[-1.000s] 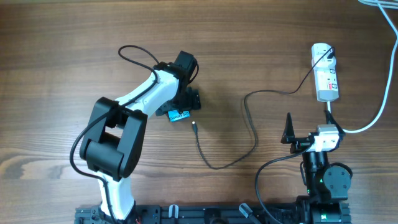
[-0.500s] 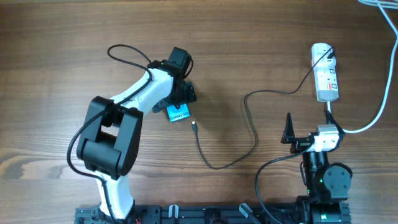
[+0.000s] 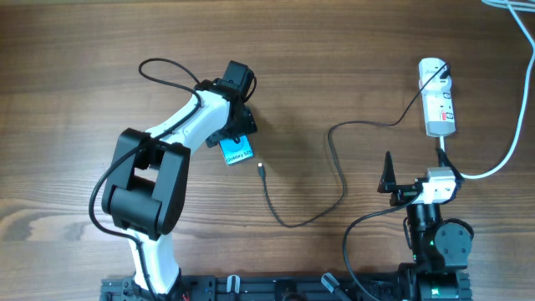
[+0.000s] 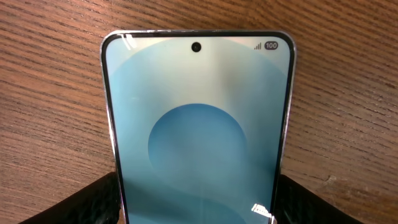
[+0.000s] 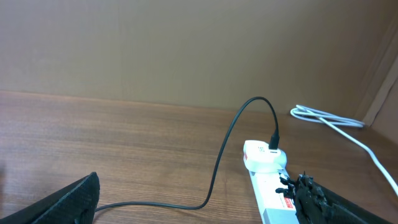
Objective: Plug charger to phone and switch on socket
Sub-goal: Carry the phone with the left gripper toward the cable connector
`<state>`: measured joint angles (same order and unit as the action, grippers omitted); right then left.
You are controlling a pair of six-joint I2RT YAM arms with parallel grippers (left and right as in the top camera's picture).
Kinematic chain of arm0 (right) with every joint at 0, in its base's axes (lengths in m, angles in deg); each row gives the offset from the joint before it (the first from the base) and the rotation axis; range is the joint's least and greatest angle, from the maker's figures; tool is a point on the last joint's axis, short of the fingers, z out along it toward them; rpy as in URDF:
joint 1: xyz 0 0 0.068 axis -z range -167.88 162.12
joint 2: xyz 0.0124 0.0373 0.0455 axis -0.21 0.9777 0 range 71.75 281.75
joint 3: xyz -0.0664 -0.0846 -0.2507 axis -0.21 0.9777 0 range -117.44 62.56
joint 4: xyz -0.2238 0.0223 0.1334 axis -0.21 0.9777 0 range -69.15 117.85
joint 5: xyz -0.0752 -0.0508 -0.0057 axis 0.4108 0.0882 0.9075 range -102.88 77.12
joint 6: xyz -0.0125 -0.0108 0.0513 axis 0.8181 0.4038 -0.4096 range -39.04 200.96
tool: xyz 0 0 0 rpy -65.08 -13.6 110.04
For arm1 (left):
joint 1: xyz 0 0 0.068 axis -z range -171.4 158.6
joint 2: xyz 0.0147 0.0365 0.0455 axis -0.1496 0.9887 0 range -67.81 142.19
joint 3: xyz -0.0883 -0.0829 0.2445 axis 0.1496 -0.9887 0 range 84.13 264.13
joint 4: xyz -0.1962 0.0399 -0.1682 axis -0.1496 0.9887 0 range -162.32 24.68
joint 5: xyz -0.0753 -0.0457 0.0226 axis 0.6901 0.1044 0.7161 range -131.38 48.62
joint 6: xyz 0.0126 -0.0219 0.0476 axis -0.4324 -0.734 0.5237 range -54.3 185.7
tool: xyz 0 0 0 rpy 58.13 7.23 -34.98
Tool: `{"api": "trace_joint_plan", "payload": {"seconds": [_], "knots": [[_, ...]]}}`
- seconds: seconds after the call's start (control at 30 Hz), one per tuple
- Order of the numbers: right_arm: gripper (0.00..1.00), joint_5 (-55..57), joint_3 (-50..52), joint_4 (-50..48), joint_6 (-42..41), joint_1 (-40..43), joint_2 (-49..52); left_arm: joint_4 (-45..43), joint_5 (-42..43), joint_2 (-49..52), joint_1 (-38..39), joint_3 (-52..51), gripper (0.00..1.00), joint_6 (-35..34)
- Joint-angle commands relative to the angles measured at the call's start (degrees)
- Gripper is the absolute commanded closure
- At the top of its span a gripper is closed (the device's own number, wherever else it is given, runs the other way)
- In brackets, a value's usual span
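The phone runs past the left wrist view's bottom edge

Bright, even light; all three views were usable.
Overhead was sharp, with soft shadows under the arms on the table. Left wrist: phone screen glowed, small white glare spot low right, left fingers dark and blurred. Right wrist: right fingers out of focus, socket crisp.

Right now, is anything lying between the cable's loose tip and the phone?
Nothing visible does. Only bare table lies between the charger's tip and the phone. The left gripper straddles the phone from the side away from the tip, so it is clear of that gap.
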<state>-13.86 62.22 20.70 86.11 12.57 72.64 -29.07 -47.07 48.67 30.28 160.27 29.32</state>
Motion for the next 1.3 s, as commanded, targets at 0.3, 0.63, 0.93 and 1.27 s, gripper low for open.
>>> {"api": "trace_joint_plan", "payload": {"seconds": [0.3,0.63,0.93,1.27], "knots": [[0.0,0.98,0.04,-0.22,-0.74,-0.26,-0.46,4.13,7.1,6.32,-0.42,-3.93,0.0,-0.11],[0.0,0.96,0.04,-0.22,-0.74,-0.26,-0.46,-0.44,9.73,6.32,-0.42,-3.93,0.07,0.07],[0.0,0.96,0.04,-0.22,-0.74,-0.26,-0.46,-0.83,9.75,6.32,-0.42,-3.93,0.14,-0.09],[0.0,0.96,0.04,-0.22,-0.74,-0.26,-0.46,-0.83,9.75,6.32,-0.42,-3.93,0.23,-0.07]]}}
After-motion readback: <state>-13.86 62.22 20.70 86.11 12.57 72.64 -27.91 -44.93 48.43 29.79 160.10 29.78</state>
